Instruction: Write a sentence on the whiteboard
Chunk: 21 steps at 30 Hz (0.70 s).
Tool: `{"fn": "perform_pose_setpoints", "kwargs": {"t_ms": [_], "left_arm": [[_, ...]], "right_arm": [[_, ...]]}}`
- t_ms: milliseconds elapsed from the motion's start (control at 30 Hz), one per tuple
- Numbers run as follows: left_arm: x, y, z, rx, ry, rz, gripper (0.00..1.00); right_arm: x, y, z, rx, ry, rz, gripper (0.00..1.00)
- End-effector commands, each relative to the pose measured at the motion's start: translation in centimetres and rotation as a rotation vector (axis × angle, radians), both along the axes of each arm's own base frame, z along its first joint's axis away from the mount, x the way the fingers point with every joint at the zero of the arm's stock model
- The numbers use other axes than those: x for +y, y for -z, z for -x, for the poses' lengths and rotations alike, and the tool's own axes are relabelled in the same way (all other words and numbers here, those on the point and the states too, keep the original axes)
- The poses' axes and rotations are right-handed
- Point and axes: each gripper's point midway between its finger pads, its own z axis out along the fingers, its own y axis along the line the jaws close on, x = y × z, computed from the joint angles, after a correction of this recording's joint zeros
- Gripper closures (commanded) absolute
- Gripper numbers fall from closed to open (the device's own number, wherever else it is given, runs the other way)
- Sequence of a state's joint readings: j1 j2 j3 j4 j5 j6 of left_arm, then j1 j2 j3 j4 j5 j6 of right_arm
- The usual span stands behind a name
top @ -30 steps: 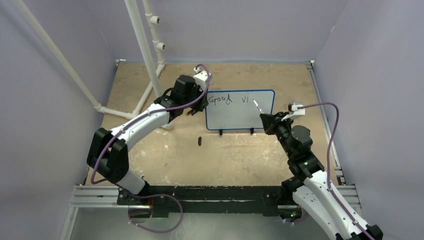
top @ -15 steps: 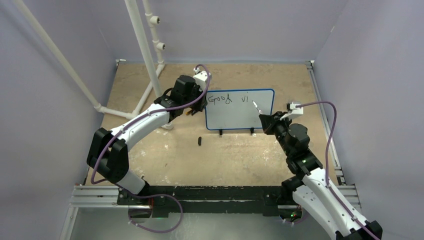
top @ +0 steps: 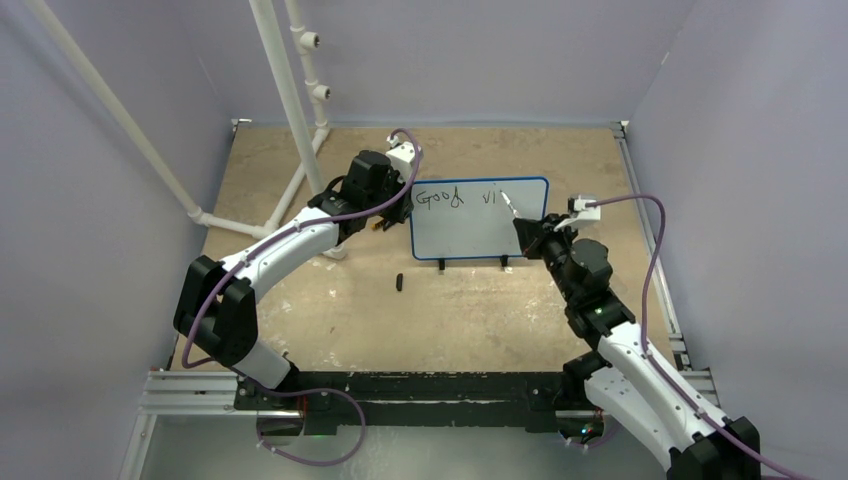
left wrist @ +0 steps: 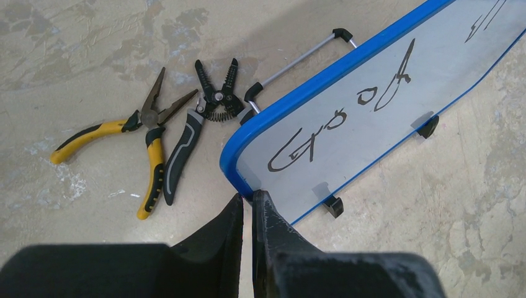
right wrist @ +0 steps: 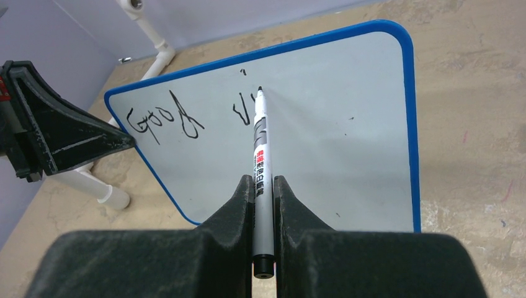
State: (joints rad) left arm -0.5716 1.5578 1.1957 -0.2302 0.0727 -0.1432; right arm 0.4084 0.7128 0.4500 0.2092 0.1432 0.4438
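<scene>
The whiteboard (top: 470,232) leans on its black feet at mid-table, blue rim all round. On it the sentence reads "Good" (top: 440,198) and then "vi" (top: 489,198), in thin black marker strokes. My left gripper (left wrist: 248,198) is shut on the whiteboard (left wrist: 372,130) at its left rim, near the upper corner. Over on the other side, my right gripper (right wrist: 263,181) is shut on a grey marker (right wrist: 259,155). The marker's black tip rests on the whiteboard (right wrist: 335,143) just right of the "vi" (right wrist: 239,112). In the top view the marker (top: 509,206) slants up from the right gripper (top: 527,232).
Yellow-handled pliers (left wrist: 124,133) and a black wire stripper (left wrist: 198,124) lie on the table left of the board. A small black cap (top: 399,282) lies in front of it. White pipes (top: 290,110) rise at the back left.
The right arm has carried the marker tip a little forward and to the left, to just beside the "vi". The left jaws have closed a little tighter on the rim.
</scene>
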Motion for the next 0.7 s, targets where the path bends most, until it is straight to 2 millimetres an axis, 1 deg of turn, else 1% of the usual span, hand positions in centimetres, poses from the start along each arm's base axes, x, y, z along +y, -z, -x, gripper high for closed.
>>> {"fn": "perform_pose_setpoints", "kwargs": {"t_ms": [0, 667], "left_arm": [[0.3, 1.3, 0.1, 0.015, 0.009, -0.028, 0.96], [0.0, 1.3, 0.4, 0.02, 0.025, -0.015, 0.97]], "right_arm": [[-0.1, -2.9, -0.7, -0.089, 0.015, -0.012, 1.0], [-0.5, -0.2, -1.0, -0.014, 0.042, 0.02, 1.0]]}}
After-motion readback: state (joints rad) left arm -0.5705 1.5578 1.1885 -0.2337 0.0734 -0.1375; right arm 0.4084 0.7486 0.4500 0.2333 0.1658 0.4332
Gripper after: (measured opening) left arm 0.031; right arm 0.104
